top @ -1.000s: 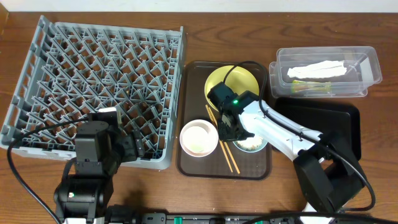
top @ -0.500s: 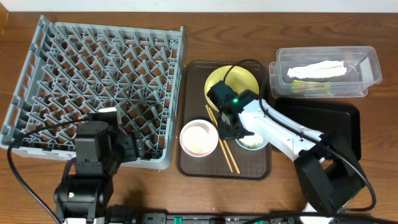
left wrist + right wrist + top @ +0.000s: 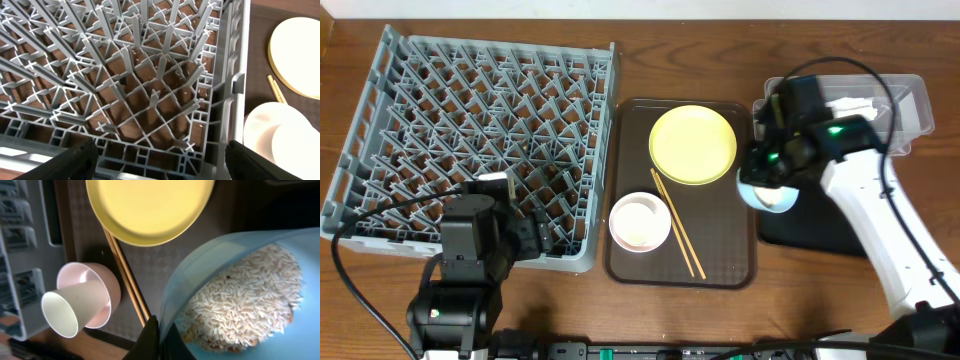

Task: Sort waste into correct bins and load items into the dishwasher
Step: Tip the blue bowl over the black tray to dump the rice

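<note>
1. While the print on the small green-yellow plastic packet (image 3: 818, 141) is too small for me to read, I can see the packet lying in the clear rectangular plastic tub (image 3: 917, 110) at far right. It sits just near of the crumpled white paper napkin (image 3: 835, 110).
2. My right gripper (image 3: 161, 341) is clamped on the rim of the light blue bowl (image 3: 200, 265), which carries a heap of whitish rice-like crumbs (image 3: 245, 300). From overhead, the bowl sits over the left edge of the shallow glossy black rectangular tray (image 3: 800, 225).
3. The brown serving tray (image 3: 725, 245) holds three things:
   - the round yellow plate (image 3: 693, 145) at its far end;
   - the pale pink bowl (image 3: 640, 222) at near left, with the small white cup (image 3: 75, 307) standing in it;
   - the thin wooden chopsticks (image 3: 677, 224) just right of that bowl.
4. My left gripper (image 3: 160, 162) has its fingers spread wide, gripping nothing, over the near right corner of the large square grey plastic dish rack (image 3: 470, 130).
</note>
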